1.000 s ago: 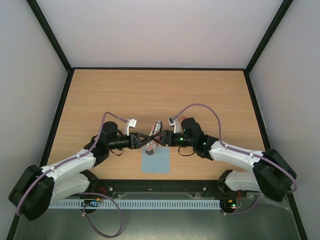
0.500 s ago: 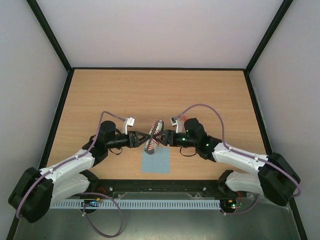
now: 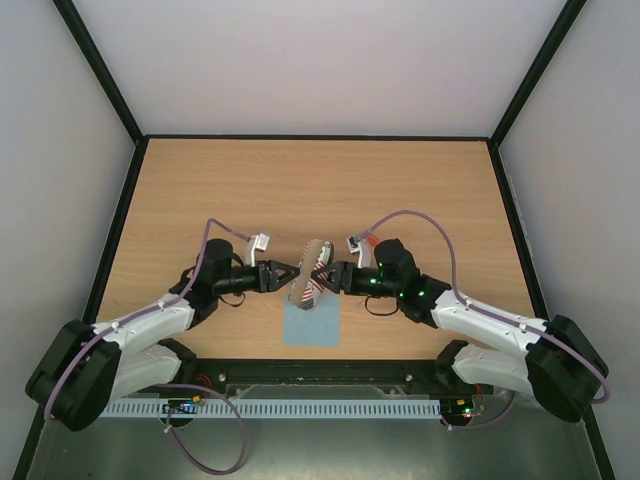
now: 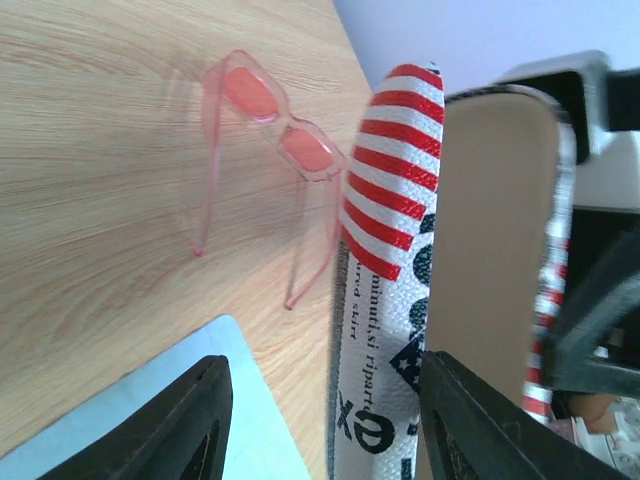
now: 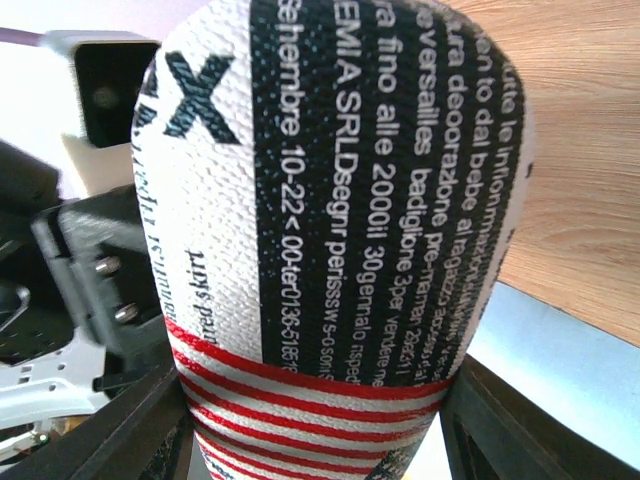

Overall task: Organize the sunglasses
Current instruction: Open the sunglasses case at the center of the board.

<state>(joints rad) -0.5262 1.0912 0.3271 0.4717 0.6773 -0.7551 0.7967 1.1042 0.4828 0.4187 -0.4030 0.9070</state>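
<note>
The sunglasses [image 4: 270,120], with a thin pink frame, lie on the wood with their temple arms unfolded, just beyond the case; I cannot make them out in the top view. The stars-and-stripes case [image 3: 312,264] stands open on its edge between both arms, its tan inside [image 4: 490,240] showing. My right gripper [image 5: 315,385] is shut on the case's printed shell [image 5: 340,170]. My left gripper [image 4: 322,372] is spread wide, one finger [image 4: 470,425] against the tan inside, the other [image 4: 185,425] over the light-blue cloth [image 3: 310,322].
The cloth lies flat near the table's front edge, between the two wrists. A black rail [image 3: 320,368] runs along the near edge by the arm bases. Black-framed walls close in the left, right and back sides.
The case has swung up and opened, so its tan inside now shows. The left gripper has drawn back slightly with its fingers spread; the right gripper still holds the case and has shifted a little.
</note>
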